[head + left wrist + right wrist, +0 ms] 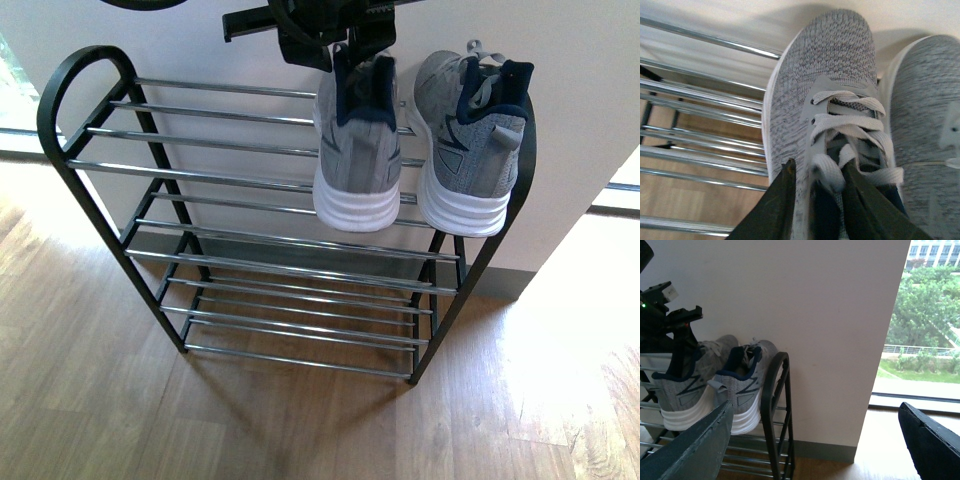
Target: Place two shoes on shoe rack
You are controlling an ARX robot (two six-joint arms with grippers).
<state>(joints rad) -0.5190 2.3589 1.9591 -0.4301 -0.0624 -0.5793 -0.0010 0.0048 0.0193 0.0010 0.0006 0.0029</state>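
Observation:
Two grey knit sneakers rest on the top tier of the black shoe rack (62,95), toes to the wall. The left sneaker (357,160) is being let go at its navy collar by my left gripper (335,45), which is opening. In the left wrist view the dark fingers (777,205) stand apart around the tongue and collar of this sneaker (825,75). The second sneaker (468,150) stands beside it at the rack's right end, free. My right gripper (815,440) is open, wide apart, off to the right of the rack (772,405) with nothing between its fingers.
A white wall (200,40) stands right behind the rack. Chrome bars (220,170) on the rack's left part and lower tiers carry nothing. Wood floor (300,430) lies in front. A window (932,315) and bright floor strip lie to the right of the wall.

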